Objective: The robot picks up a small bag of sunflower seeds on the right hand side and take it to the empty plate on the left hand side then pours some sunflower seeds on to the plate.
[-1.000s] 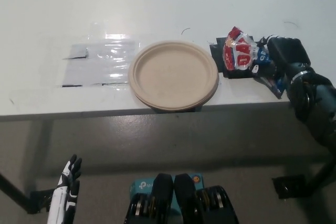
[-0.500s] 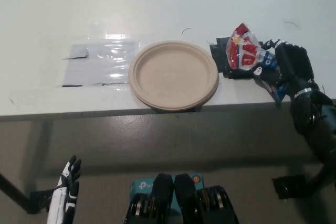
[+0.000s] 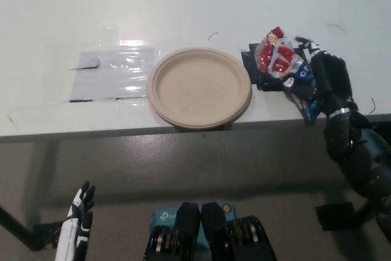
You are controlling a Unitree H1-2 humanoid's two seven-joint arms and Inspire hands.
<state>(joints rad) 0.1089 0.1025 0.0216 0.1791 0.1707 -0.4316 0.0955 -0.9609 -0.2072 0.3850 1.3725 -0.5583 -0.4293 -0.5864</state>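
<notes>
The right hand (image 3: 322, 79) had its fingers (image 3: 305, 50) closed around the bag (image 3: 278, 58), which sat tilted at the worktop's (image 3: 183, 4) right side, just beside the plate (image 3: 200, 87) and apparently over a dark patch. The bag looked light, soft and crinkly, with a glossy film likely to slip and loose seeds that would shift inside; a hold around its lower body, leaving the top free for pouring, seemed best. The left hand (image 3: 78, 212) hung low at the left, fingers apart, holding nothing.
</notes>
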